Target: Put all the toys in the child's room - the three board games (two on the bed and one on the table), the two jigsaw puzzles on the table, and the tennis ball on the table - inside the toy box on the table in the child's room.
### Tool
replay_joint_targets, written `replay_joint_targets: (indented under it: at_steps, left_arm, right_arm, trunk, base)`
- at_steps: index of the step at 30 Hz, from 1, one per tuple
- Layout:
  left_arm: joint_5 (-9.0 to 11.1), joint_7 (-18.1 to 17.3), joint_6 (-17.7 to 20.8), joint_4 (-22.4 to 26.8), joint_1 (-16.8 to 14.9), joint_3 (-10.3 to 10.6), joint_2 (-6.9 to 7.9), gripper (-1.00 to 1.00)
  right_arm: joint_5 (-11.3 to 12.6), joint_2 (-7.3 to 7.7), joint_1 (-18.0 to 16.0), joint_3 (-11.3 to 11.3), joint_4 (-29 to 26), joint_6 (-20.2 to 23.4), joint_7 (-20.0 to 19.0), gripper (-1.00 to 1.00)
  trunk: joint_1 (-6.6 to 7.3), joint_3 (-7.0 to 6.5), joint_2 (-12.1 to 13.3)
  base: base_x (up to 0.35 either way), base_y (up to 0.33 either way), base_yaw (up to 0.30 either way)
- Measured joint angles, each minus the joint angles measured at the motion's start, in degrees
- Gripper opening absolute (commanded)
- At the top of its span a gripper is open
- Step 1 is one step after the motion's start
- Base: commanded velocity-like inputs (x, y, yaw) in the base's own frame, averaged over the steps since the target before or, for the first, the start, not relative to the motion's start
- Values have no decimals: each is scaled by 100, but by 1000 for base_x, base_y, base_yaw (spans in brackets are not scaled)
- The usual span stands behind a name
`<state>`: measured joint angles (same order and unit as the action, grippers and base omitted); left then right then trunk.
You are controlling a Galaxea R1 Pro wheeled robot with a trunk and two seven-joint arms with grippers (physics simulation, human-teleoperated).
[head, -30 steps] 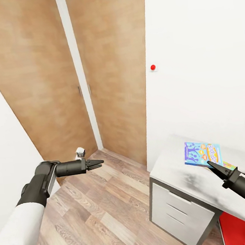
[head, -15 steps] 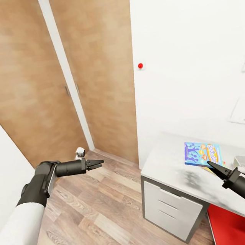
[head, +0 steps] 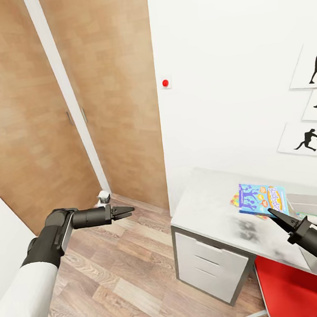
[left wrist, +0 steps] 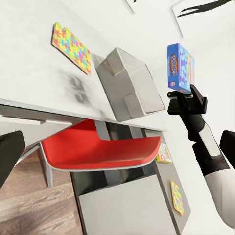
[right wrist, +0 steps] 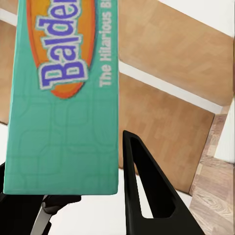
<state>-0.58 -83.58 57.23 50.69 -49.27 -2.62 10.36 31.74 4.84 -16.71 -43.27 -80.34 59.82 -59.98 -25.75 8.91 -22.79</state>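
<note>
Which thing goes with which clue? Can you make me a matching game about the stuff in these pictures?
Things:
1. blue board game
2. chair
3. jigsaw puzzle
4. toy box

Clues:
A. pale grey
B. gripped by the right claw
C. red, tucked under the table
D. lying flat on the table, lots of colours

Pairs: 1-B, 2-C, 3-D, 4-A

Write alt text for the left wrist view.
The right gripper holds a small blue board game to the right of the pale grey toy box on the table. A jigsaw puzzle lies nearby; a red chair sits underneath.
</note>
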Motion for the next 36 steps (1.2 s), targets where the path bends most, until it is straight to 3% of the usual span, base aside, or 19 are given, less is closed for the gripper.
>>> replay_joint_targets:
  at_steps: [33, 35, 36]
  left_arm:
    - [3, -8, 0, 0, 0, 0, -3, 100]
    - [37, -167, 7, 96, 8, -1, 20, 100]
    - [67, -438, 13, 303, 32, -1, 37, 100]
  right_arm:
    - [-3, 0, 0, -4, 0, -2, 1, -100]
    - [-7, 0, 0, -18, 0, -4, 1, -100]
    - [-11, 0, 0, -48, 0, -7, -1, -100]
  trunk:
    - [0, 239, 0]
    - [1, 254, 0]
    - [1, 261, 0]
  base:
    - [0, -8, -174]
    - [0, -82, -165]
    - [0, -56, -163]
